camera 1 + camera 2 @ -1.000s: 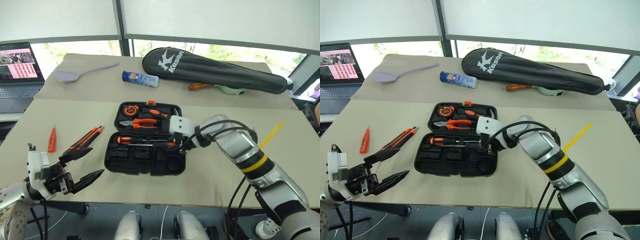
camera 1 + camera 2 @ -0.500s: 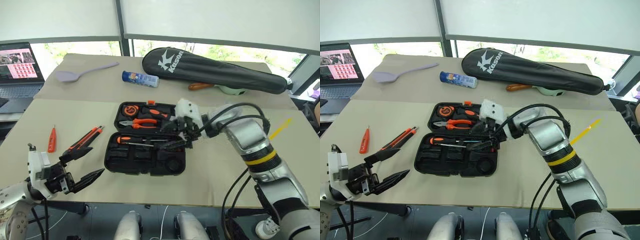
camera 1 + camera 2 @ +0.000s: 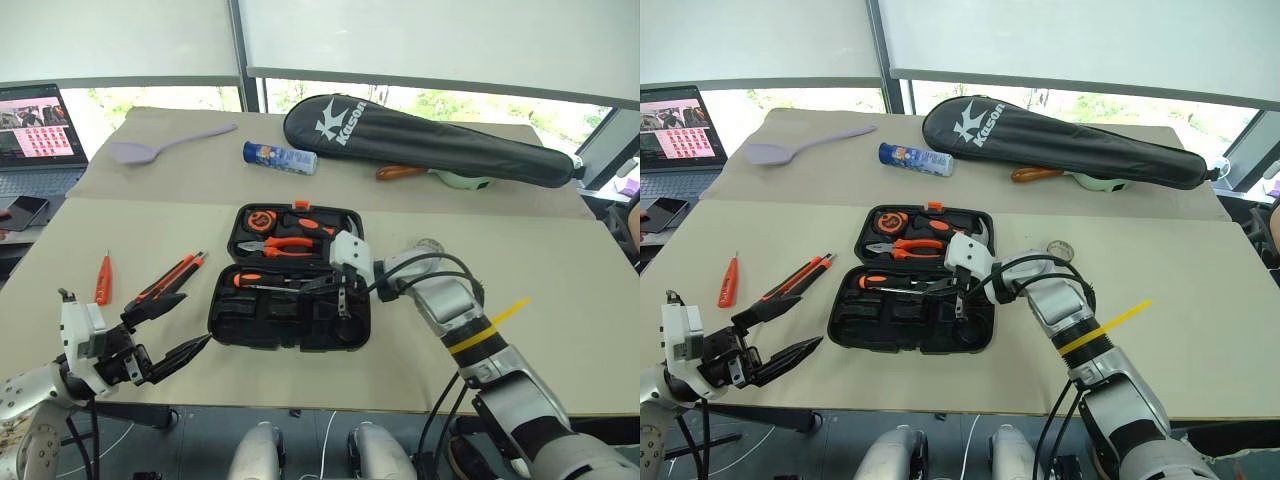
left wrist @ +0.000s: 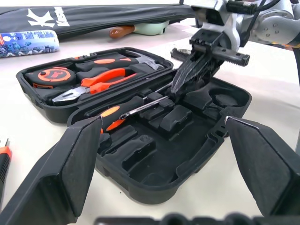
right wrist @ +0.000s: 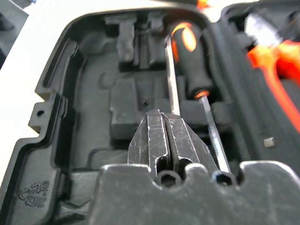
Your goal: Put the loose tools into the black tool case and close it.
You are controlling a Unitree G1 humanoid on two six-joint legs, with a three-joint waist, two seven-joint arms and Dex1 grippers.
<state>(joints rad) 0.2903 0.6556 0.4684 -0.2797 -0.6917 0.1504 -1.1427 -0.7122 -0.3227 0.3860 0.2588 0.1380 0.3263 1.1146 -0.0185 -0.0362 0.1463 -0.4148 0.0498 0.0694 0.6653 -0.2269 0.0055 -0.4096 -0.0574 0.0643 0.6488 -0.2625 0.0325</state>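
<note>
Right tool [image 3: 338, 296] lowered into black tool case [image 3: 262, 327], screwdriver [image 3: 262, 281] slotted inside

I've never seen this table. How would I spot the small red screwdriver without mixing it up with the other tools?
Find the open black tool case in the middle of the near tan table. Look to its left, past the orange-black utility knife lying beside it, towards the table's left edge. The small red screwdriver lies there by itself: shorter than the knife and red all over, with a thin metal tip.
</note>
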